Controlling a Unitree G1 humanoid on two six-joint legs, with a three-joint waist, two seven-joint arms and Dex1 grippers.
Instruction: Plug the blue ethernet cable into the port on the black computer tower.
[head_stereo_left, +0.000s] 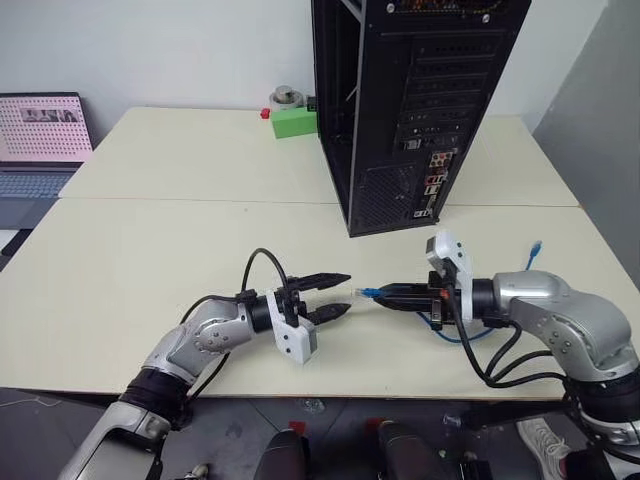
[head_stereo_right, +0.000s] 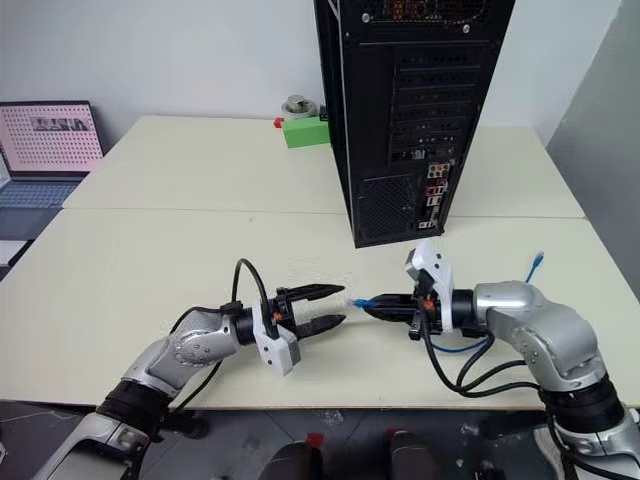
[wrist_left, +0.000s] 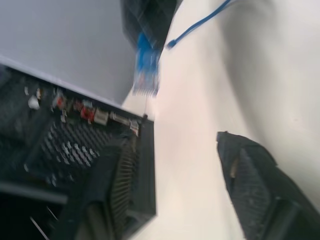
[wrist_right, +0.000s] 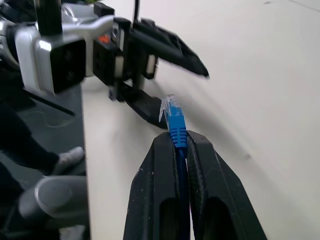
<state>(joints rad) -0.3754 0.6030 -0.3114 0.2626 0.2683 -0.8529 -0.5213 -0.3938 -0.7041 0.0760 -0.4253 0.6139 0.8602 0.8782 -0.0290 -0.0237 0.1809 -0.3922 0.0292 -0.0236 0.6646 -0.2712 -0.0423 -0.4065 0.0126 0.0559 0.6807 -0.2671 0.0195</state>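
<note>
**Inspector A:** We find the blue ethernet cable (wrist_right: 177, 131) clamped between the closed fingers of the right gripper (head_stereo_left: 388, 294). Its clear plug sticks out past the fingertips, above the cream table (head_stereo_left: 150, 260). The rest of the cord loops beneath the right arm, and the far end (head_stereo_left: 535, 248) lies on the table near the right edge.

**Inspector B:** We concur. We note the left gripper (head_stereo_left: 340, 296) facing that plug with its fingers spread and nothing between them. The plug tip sits just beside the left fingertips; we cannot tell whether they touch.

**Inspector A:** The black computer tower (head_stereo_left: 400, 100) stands upright behind both grippers, rear panel toward us. The port (head_stereo_left: 433, 187) sits among the coloured connectors, well apart from the plug.

**Inspector B:** Further out, we record a green block (head_stereo_left: 293, 121) behind the tower's left side and a laptop (head_stereo_left: 40, 140) at the far left.
</note>
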